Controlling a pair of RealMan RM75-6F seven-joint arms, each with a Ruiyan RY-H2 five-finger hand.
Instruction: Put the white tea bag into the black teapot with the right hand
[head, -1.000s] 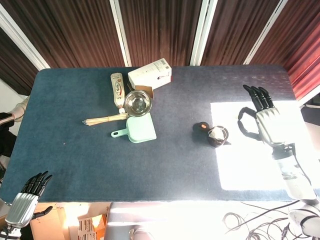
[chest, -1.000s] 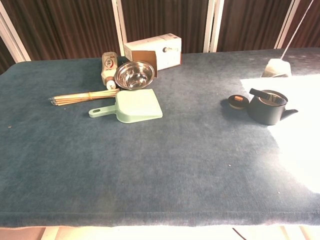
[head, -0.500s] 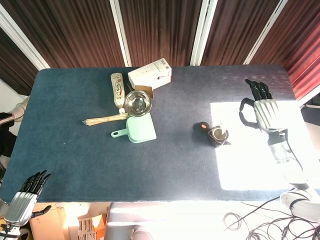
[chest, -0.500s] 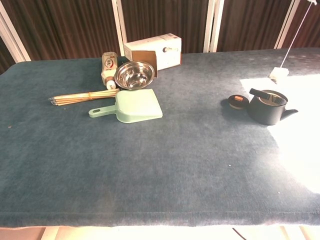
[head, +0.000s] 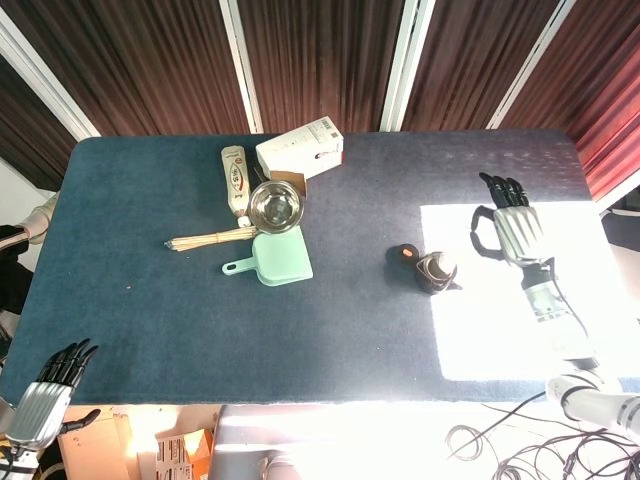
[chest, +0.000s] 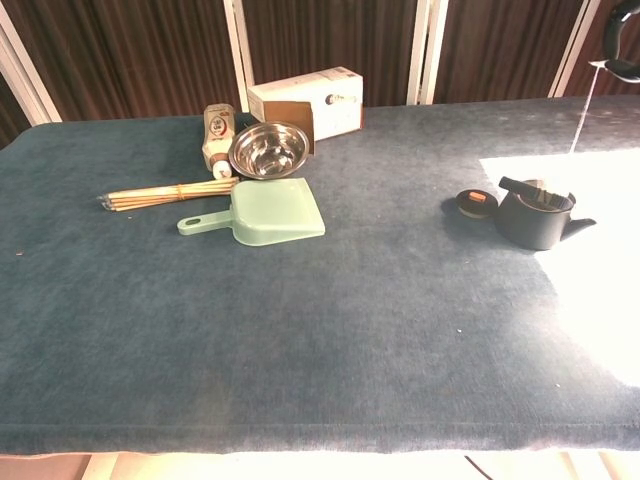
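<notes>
The black teapot (head: 437, 274) (chest: 530, 222) stands uncovered right of the table's middle, at the edge of a sunlit patch. Its lid (head: 403, 254) (chest: 476, 202) lies just to its left. My right hand (head: 510, 230) (chest: 625, 45) hovers to the right of the pot and pinches the tea bag's thin string (chest: 586, 108), which hangs down toward the pot's mouth. A pale shape, the white tea bag (head: 432, 265), shows in that mouth in the head view; the chest view does not show the bag. My left hand (head: 42, 398) hangs off the front left corner, fingers straight, holding nothing.
At the back left of centre lie a white box (head: 300, 148), a bottle (head: 234, 178), a steel bowl (head: 274, 205), a bundle of bamboo sticks (head: 210, 238) and a green dustpan (head: 275, 258). Bright sunlight covers the table's right side.
My right hand has shifted left toward the teapot and lower into the chest view. The tea bag has gone down on its string from above the table to the pot's mouth.
</notes>
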